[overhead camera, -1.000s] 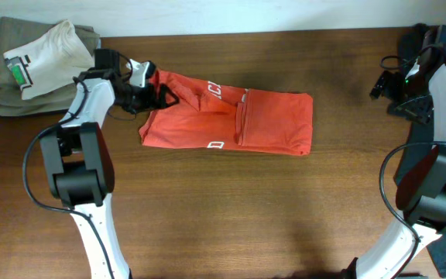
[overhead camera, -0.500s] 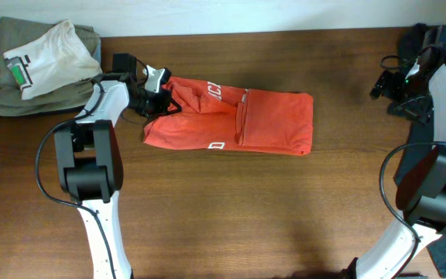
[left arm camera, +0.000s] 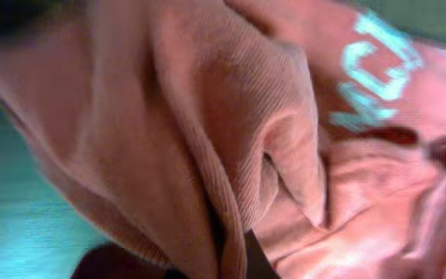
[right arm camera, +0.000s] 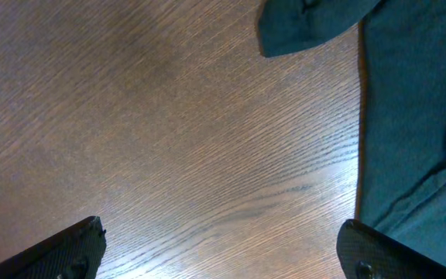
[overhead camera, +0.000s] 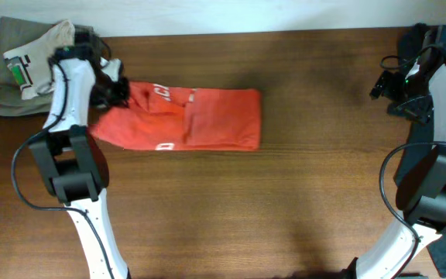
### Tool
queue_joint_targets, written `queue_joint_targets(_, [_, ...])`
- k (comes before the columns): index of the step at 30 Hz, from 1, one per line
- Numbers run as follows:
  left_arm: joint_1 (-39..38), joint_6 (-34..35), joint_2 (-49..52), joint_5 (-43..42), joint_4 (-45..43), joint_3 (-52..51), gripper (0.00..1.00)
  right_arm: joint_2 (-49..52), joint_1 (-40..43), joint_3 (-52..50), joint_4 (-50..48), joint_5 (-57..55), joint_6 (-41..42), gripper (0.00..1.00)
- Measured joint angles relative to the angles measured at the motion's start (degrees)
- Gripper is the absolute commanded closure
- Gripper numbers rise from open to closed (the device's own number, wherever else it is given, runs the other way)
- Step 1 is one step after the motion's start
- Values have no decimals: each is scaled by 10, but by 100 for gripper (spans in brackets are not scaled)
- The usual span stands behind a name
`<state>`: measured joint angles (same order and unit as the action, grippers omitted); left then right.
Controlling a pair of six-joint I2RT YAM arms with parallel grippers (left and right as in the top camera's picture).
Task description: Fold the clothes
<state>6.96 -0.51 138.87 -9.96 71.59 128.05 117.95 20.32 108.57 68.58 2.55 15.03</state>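
Red-orange T-shirt (overhead camera: 180,118) lies on the wooden table (overhead camera: 285,201), left of centre, folded into a rough long rectangle running left to right, right edge fairly square, left end rumpled and drawn up into a bunch. White lettering (overhead camera: 161,94) shows near its upper left, and one more white character sits near the lower edge. Left gripper (overhead camera: 118,89) sits at the shirt's upper-left corner, right where the cloth gathers; jaws are closed together and clamped on that bunched edge. Left wrist view is filled with ribbed orange cloth (left arm camera: 231,139) in deep folds, pale lettering (left arm camera: 370,77) at upper right; the fingers themselves are mostly hidden by fabric. Just left of this gripper, a white tee with green-and-black mark (overhead camera: 33,58) rests on olive folded pieces (overhead camera: 6,97) at the table's far left corner. Right gripper (overhead camera: 383,84) is well apart from the shirt, at the table's right end, fingers spread wide over bare wood, holding nothing; its wrist view shows dark teal cloth (right arm camera: 409,116) beside the table edge.
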Motion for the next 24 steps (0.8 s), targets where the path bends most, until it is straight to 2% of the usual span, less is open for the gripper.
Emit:
queue_joint_targets(3, [-8, 6, 1, 20, 63, 73, 99, 0, 0, 0, 0, 0, 0, 1])
queue_joint_targets(7, [-47, 6, 1, 21, 104, 130, 99, 0, 0, 0, 0, 0, 0, 1])
queue_joint_targets(19, [-216, 20, 1, 8, 102, 136, 96, 0, 0, 0, 0, 0, 0, 1])
queue_joint_targets(21, [-239, 30, 1, 7, 89, 135, 92, 0, 0, 0, 0, 0, 0, 1])
queue_joint_targets(23, [-255, 39, 1, 7, 75, 130, 79, 0, 0, 0, 0, 0, 0, 1])
queue_joint_targets(24, [-264, 46, 1, 6, 63, 123, 77, 0, 0, 0, 0, 0, 0, 1])
